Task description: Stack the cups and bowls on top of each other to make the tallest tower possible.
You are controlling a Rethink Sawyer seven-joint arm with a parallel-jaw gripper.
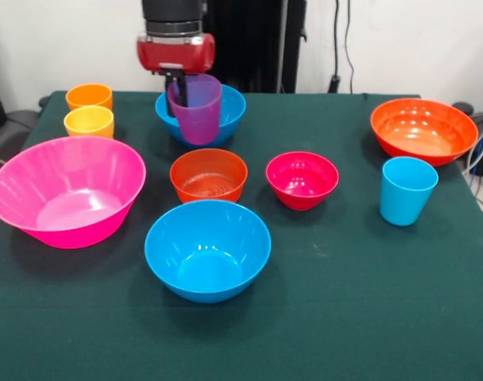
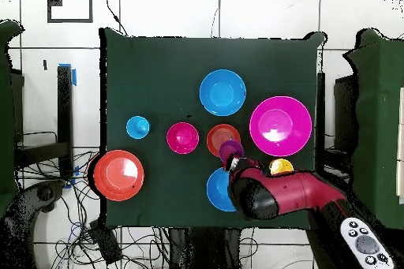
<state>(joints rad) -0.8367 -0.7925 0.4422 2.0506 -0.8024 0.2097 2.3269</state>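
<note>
I am holding the translucent purple cup (image 1: 196,109) clamped in my gripper (image 1: 178,99), hanging above the edge of the small orange bowl.

From my front camera I see a table covered in dark green cloth (image 1: 369,317), with a plain white wall (image 1: 416,40) behind it. A dark vertical panel (image 1: 249,40) stands against that wall, and black cables (image 1: 337,40) hang down beside it. Looking down from overhead, I see the green cloth (image 2: 158,69) sitting on a floor of large pale tiles (image 2: 260,9) with dark seams. A tangle of black cables (image 2: 142,234) lies on the floor along one table edge. A grey button panel on my arm shows near the picture's lower corner. A strip of blue tape (image 2: 72,75) marks the floor.
</note>
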